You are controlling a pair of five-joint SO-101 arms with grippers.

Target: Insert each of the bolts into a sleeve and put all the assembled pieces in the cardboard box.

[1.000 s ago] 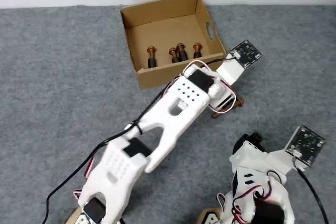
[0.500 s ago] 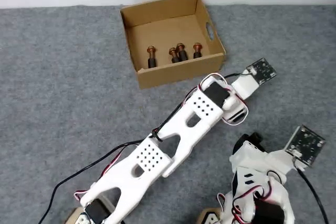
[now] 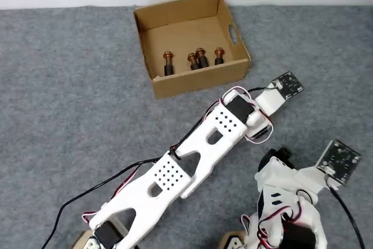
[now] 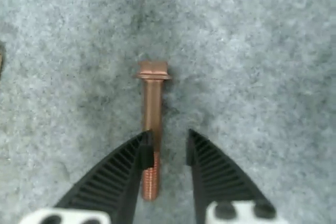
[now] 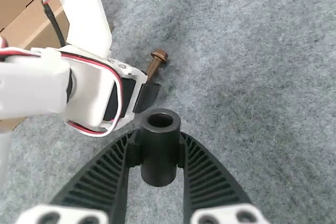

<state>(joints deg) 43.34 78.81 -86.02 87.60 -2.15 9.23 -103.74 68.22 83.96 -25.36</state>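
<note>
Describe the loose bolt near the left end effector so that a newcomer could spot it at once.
Start at the cardboard box; the left end effector hangs over the grey carpet beside it. The bolt lies flat on the carpet at its open tips. It is bare and copper-coloured, unlike the four pieces standing upright inside the box.

My high camera looks down over the whole bench point(image 3: 70, 86) from well off. My left wrist camera faces straight down, close above a bolt point(image 4: 152, 124). My right wrist camera, slanting forward, shares that bolt, farther off.
</note>
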